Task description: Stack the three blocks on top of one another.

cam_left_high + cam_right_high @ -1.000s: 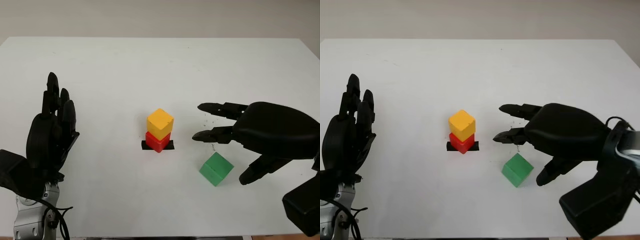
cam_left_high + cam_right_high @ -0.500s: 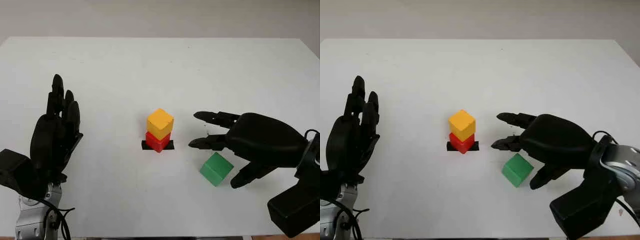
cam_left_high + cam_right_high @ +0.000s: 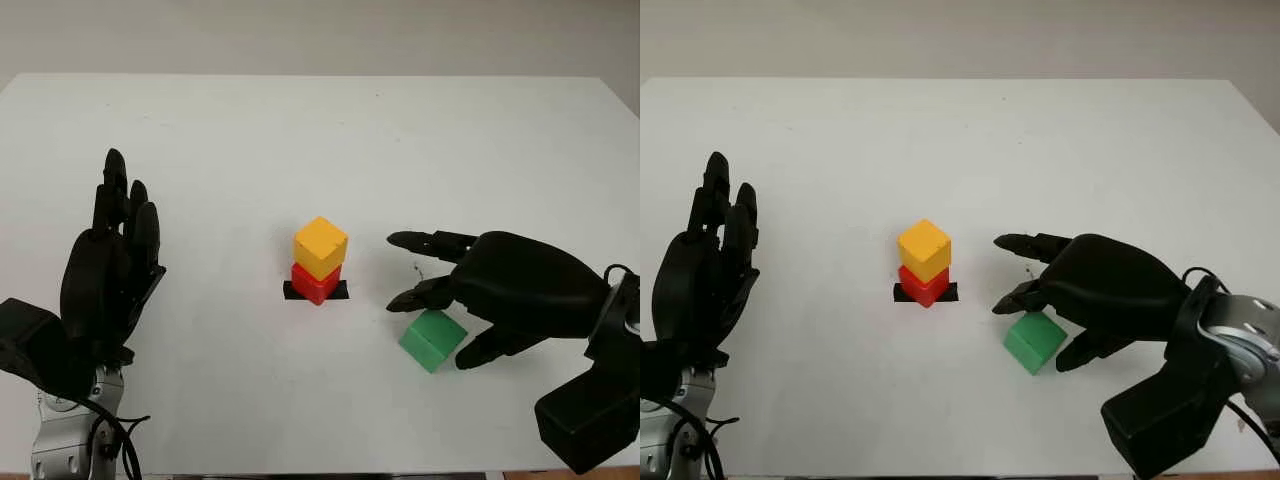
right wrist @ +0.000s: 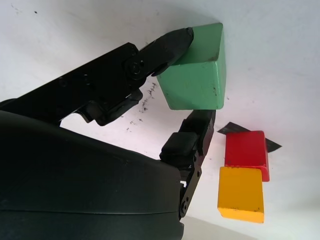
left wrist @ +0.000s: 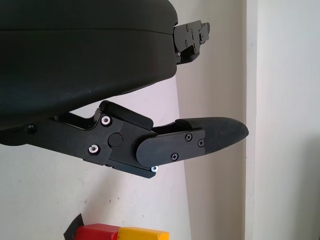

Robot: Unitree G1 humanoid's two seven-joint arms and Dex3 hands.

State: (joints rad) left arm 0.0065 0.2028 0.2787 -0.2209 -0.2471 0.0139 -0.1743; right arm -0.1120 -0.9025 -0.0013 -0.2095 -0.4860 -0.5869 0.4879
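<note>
Sitting on the white surface (image 3: 300, 130) near its front right part, the green block (image 3: 432, 339) lies beside our right hand (image 3: 470, 300), which arches over it from the right. In the right wrist view a fingertip (image 4: 176, 41) presses against one upper edge of the green block while another finger (image 4: 197, 131) meets the opposite side, so we read the fingers as still closing around the block, which sits on the surface. To the left of it, well apart, the yellow block (image 3: 320, 247) rests on top of the red block (image 3: 315, 283), turned a little relative to it, and the red one stands on a small strip of black tape (image 3: 338, 291) at the middle of the surface. Our left hand (image 3: 105, 280) stays out at the front left, palm side turned toward the stack, fingers pointing away from us, open and holding nothing.
</note>
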